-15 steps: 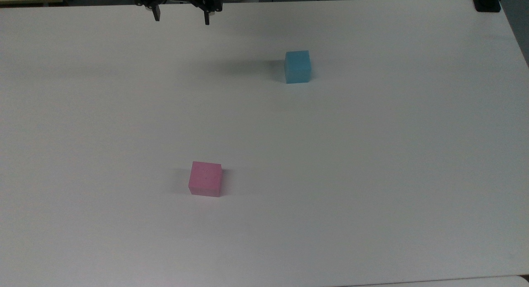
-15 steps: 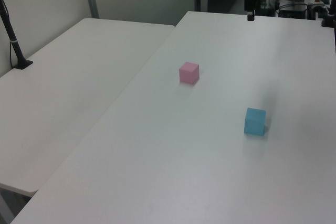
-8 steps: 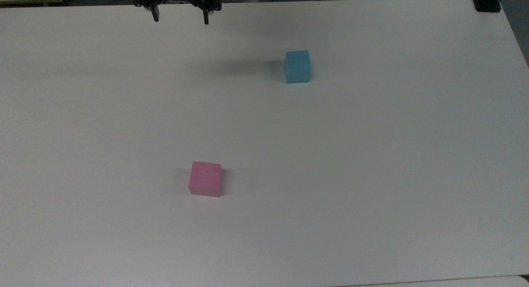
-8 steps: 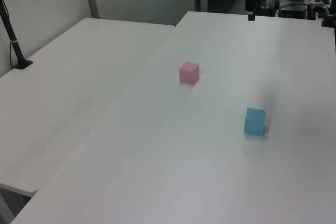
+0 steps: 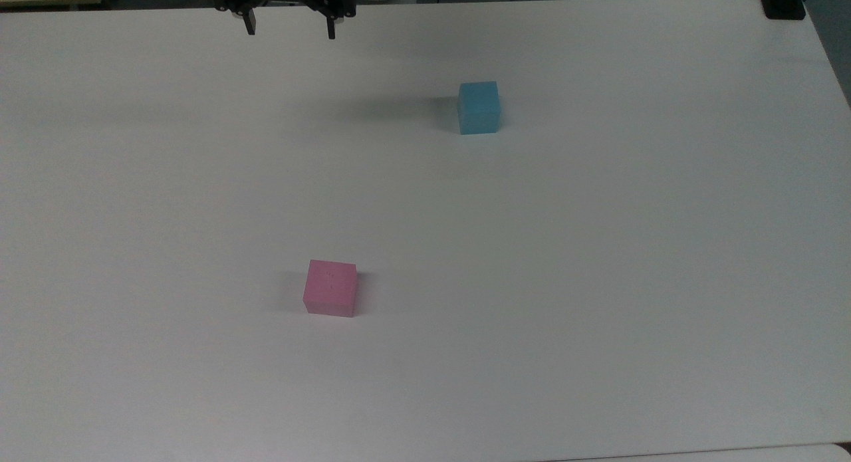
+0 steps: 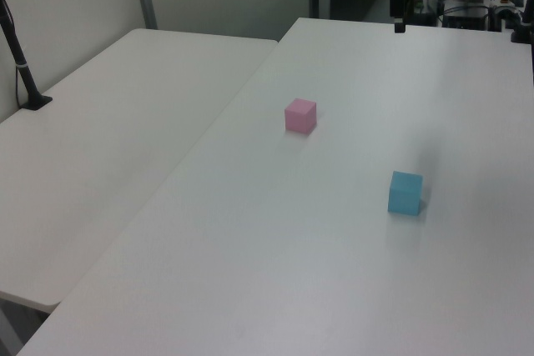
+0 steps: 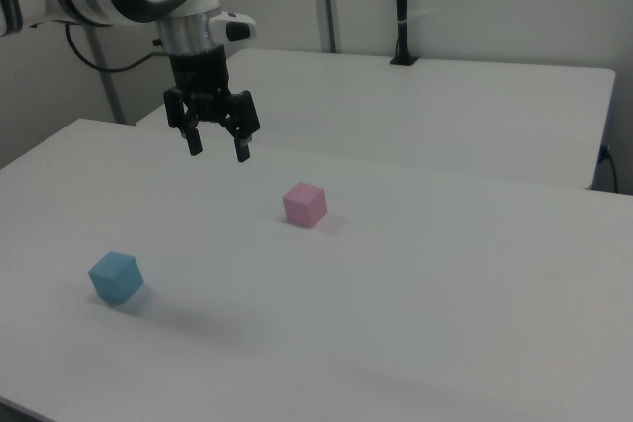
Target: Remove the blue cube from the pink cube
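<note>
On the white table (image 5: 598,282) the blue cube (image 5: 479,108) and the pink cube (image 5: 330,288) stand well apart. The gripper (image 7: 219,149) hangs above the table with fingers spread, holding nothing.

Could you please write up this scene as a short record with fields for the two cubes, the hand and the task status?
blue cube: small light blue foam-like cube, standing alone on the white table
pink cube: small pink foam-like cube, on the table, well apart from the blue one, nothing on top
hand: black two-finger hand, open, raised above the table, holding nothing
task status: cubes already unstacked
</note>
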Robot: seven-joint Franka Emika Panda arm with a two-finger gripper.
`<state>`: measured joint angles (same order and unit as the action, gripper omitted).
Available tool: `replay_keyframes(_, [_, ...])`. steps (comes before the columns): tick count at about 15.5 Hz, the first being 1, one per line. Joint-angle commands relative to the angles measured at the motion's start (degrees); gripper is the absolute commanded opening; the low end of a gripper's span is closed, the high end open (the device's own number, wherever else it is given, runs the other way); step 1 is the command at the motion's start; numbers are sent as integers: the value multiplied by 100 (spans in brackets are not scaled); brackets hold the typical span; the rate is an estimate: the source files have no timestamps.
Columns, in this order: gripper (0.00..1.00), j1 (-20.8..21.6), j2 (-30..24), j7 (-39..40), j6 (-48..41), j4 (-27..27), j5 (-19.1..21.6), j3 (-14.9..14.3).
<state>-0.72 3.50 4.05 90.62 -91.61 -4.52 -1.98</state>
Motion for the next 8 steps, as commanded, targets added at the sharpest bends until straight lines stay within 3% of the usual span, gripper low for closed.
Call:
replay_keyframes(1, [100,1,-51,148,-53,-6,118,-57])
replay_keyframes(6, [100,1,-165,377,-141,-6,180,-153])
replay_keyframes(8, [100,1,-183,412,-141,20,232,-319])
